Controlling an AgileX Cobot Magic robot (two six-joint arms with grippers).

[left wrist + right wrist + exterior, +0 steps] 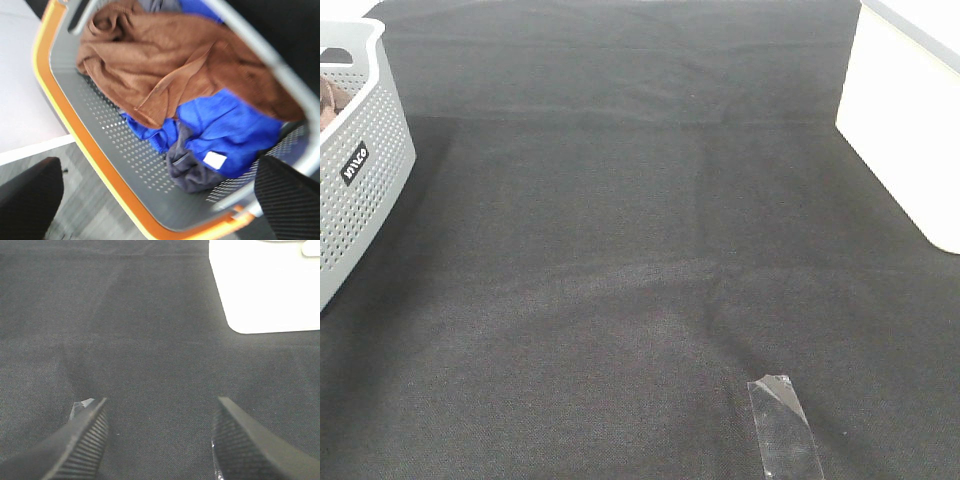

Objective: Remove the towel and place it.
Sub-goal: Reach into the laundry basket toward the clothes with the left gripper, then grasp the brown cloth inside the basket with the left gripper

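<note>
We see black table cloth (620,250), grey perforated basket (360,190) at left edge with brown towel (328,102) peeking inside, white box (905,120) right, clear tape strip (785,430) bottom.

Fig. 1. The left gripper (157,167), as I see it through its wrist camera: two broad black fingers (287,200). One is blurred and looks plain; the other carries a fine diagonal ribbed grain across its surface.

Fig. 2. The right gripper (162,401), as I see it through its wrist camera: two matt black, wedge-shaped fingers (82,445) narrowing to blunt tips, each inner face cut with close parallel ridges.
</note>
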